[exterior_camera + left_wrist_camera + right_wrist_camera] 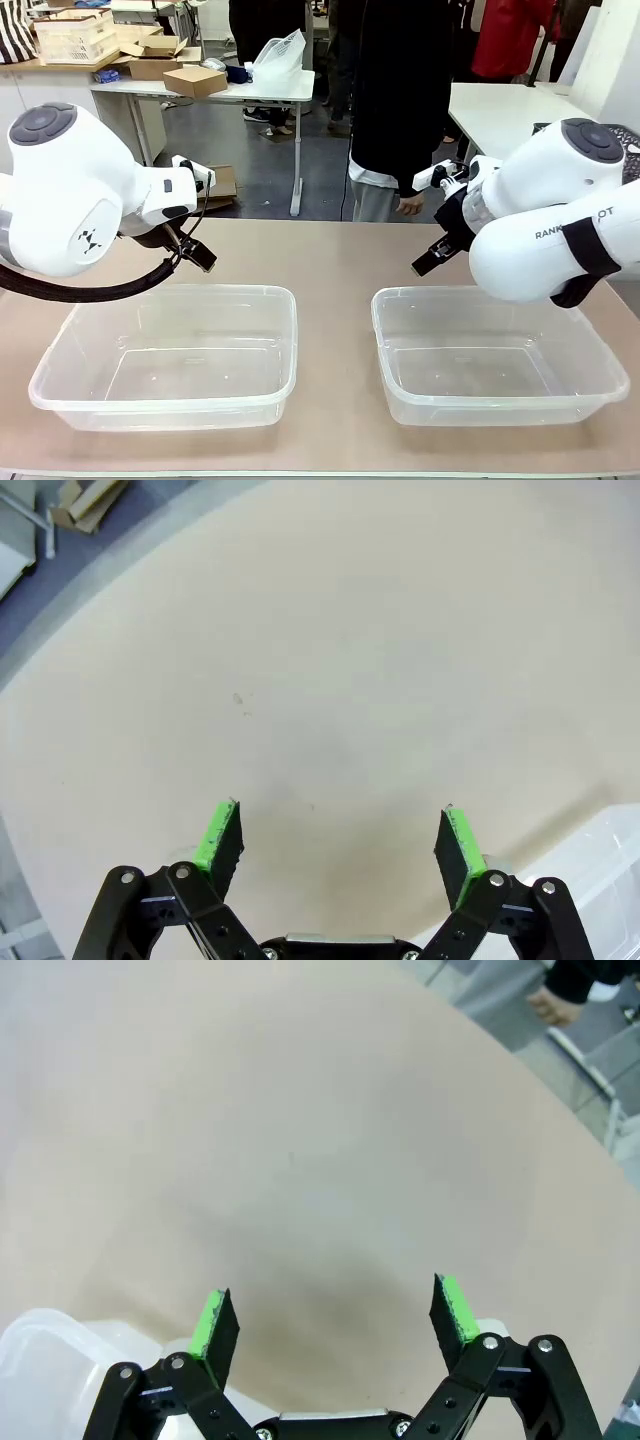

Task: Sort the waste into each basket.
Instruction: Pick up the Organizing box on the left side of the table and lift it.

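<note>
Where the two arms reach in over the table [330, 255], each bends its wrist downward and inward, toward the table's middle. The left gripper [197, 254] hangs above bare table surface just behind the far rim of the left tub [160, 296]. The right gripper [432, 260] hangs likewise just behind the far rim of the right tub [490, 293]. Both claws are released. In the left wrist view the green pads [218, 832] stand wide apart with table surface between them, and the right wrist view shows the same spread, nothing grasped. Both claws are clear of the table and of the tubs.

The two clear tubs rest side by side on the table's near half, apart from one another, long sides parallel to the table's near edge.

Limits of view:
- In the front view the fingertips are small and dark, so their spread cannot be judged there.
- The right arm's housing covers the right tub's far right corner.
- In the wrist views a corner of each tub enters the picture, cut off by its edge: left tub [600, 865], right tub [40, 1350].
- A person [400, 100] stands at the table's far edge, cut off at the chest, one hand [408, 205] hanging down.
</note>
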Controlling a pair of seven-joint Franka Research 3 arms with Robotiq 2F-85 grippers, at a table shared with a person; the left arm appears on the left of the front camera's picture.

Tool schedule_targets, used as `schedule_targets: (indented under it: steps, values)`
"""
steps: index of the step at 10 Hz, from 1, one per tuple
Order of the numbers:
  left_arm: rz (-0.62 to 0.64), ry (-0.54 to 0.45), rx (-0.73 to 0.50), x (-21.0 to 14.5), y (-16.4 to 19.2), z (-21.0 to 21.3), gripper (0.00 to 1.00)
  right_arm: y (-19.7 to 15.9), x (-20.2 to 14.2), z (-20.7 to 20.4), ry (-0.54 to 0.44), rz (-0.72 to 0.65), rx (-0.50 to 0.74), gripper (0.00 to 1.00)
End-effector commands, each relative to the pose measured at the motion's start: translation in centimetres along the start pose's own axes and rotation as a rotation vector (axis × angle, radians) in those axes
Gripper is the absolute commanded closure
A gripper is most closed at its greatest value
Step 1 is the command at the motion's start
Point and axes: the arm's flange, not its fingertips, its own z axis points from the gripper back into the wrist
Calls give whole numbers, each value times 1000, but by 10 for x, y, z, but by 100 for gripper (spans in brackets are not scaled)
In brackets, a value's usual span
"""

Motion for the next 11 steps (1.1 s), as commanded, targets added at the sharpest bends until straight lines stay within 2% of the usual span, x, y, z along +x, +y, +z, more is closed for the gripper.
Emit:
schedule_targets:
  steps: [1, 5, 6, 7, 8, 9, 10, 11]
  values:
    - [0, 0, 0, 0, 0, 0, 0, 0, 0, 0, 0, 0, 0, 0]
    - [0, 0, 0, 0, 0, 0, 0, 0, 0, 0, 0, 0, 0, 0]
    - [-20, -42, -30, 14, 1, 47, 0, -1, 14, 53, -36, -50, -31, 0]
    - [-43, 4, -9, 16, -12, 107, 0, 13, 16, 112, -32, -88, -114, 0]
    - [-76, -35, 45, 6, -25, 162, 0, 32, 2, 169, -85, -63, -118, 0]
    - [-111, -114, 56, -11, -32, 196, 0, 48, -18, 204, -104, -48, -100, 0]
    - [-188, -119, -1, -29, -40, 210, 0, 56, -39, 212, -60, -72, -139, 0]
    - [-259, -134, -186, -46, -50, 212, 0, 59, -62, 208, -41, -119, -76, 0]
